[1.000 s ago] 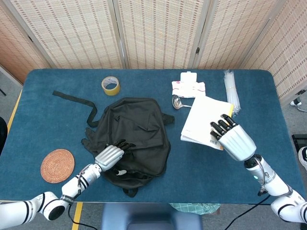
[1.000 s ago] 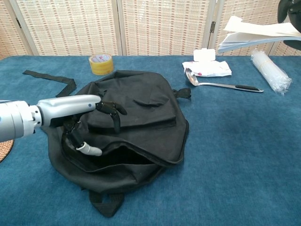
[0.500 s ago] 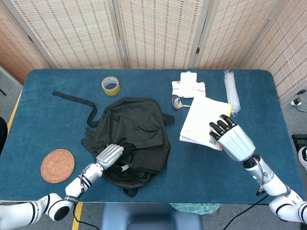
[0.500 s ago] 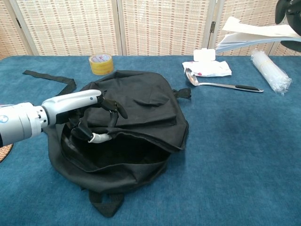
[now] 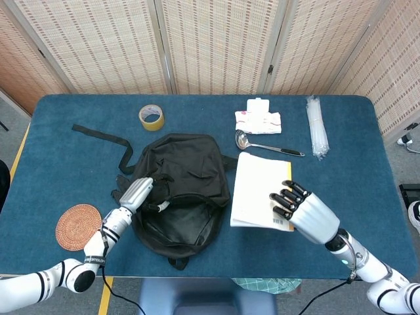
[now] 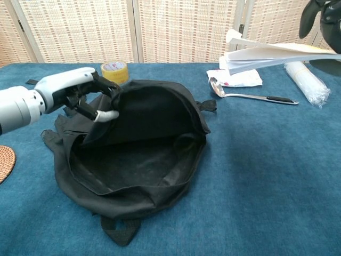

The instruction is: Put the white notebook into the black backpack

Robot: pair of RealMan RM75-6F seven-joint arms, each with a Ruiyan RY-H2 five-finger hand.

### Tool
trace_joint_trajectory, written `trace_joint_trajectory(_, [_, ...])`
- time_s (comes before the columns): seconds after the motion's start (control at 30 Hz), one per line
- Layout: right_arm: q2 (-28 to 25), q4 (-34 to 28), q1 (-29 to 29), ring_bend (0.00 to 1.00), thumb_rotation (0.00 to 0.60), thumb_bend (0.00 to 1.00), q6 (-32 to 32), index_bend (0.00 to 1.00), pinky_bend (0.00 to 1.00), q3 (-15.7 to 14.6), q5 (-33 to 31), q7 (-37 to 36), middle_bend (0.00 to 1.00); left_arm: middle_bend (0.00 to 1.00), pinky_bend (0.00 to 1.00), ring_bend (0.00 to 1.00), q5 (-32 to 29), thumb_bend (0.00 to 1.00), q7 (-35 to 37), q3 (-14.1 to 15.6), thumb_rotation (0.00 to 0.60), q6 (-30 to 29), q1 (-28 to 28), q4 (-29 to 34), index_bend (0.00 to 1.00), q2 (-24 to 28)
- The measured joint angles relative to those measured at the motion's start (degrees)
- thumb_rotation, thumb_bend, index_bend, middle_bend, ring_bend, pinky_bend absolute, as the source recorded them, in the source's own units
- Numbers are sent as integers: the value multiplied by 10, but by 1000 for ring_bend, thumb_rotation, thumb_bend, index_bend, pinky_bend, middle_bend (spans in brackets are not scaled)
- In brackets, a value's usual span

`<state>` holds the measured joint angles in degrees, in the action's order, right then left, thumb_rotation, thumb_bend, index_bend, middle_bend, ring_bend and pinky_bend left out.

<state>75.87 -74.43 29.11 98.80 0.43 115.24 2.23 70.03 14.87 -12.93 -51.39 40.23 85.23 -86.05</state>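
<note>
Right hand [image 5: 303, 213] is gripping the white notebook [image 5: 258, 198] at its near edge, fingers lying over the cover — the book is hanging flat in the air just to the right of the black backpack [image 5: 178, 190], not yet over the opening. From the chest view, the notebook [image 6: 277, 53] is floating high above the table [image 6: 266, 160], its pages fanning slightly at the free end, with only dark fingertips of the right hand [image 6: 319, 13] showing at the top corner. Left hand [image 5: 136, 193] is pinching the backpack's upper flap at its left edge and holding it lifted, so the main compartment [image 6: 138, 160] is gaping wide toward the robot. Beyond the notebook, a metal ladle [image 5: 266, 146] is lying on the blue cloth.
</note>
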Motion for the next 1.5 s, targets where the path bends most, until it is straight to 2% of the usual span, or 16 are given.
trace_joint_trajectory(0.37, [7, -52, 10, 515, 600, 548, 29, 769, 370, -13, 75, -12, 487, 317, 79, 271, -153, 486, -34, -69, 600, 67, 56, -37, 679, 5])
trace_joint_trajectory(0.57, [22, -63, 25, 513, 600, 548, 0, 769, 370, -18, 90, -21, 491, 317, 74, 262, -215, 486, -82, -87, 600, 102, 104, -75, 676, 3])
trace_joint_trajectory(0.77, [53, -57, 48, 510, 600, 548, -46, 769, 378, -24, 94, -40, 492, 317, 73, 258, -275, 486, -127, -90, 600, 126, 146, -113, 676, -5])
trace_joint_trajectory(1.07, [126, 6, 88, 528, 600, 548, -104, 769, 382, -20, 75, -83, 493, 317, 71, 253, -345, 485, -162, -87, 600, 145, 189, -152, 675, -22])
trace_joint_trajectory(1.5, [255, 183, 157, 537, 600, 548, -160, 769, 384, -10, 44, -146, 499, 317, 71, 252, -371, 485, -167, -81, 600, 148, 199, -157, 675, -22])
